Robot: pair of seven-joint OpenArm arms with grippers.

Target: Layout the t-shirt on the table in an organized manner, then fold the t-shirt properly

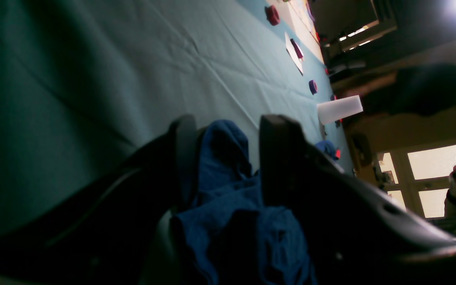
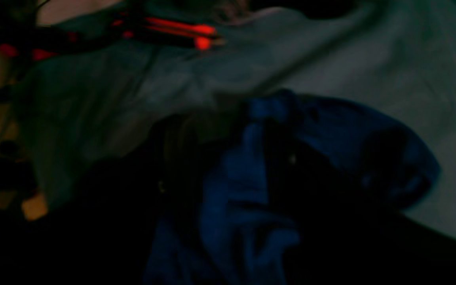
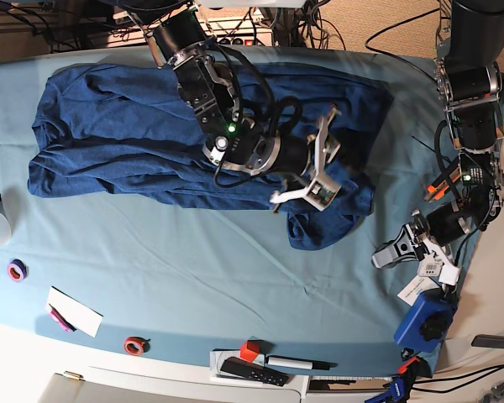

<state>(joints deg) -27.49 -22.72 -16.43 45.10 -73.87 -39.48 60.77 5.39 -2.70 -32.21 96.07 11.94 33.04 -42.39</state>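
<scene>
The dark navy t-shirt lies spread across the far half of the teal table, bunched into a wrinkled lump at its right end. My right gripper hovers over that lump with its white fingers spread open. In the right wrist view blue t-shirt cloth shows between and beyond the dark fingers of the right gripper. My left gripper is raised near the table's right edge, just right of the shirt. Its fingers stand apart in the left wrist view, where the left gripper frames blue t-shirt cloth against the table.
Along the near edge lie a purple tape roll, a white card, a red tape roll, a red block, a marker and a black remote. A blue box sits at the right corner. A white cup stands far off.
</scene>
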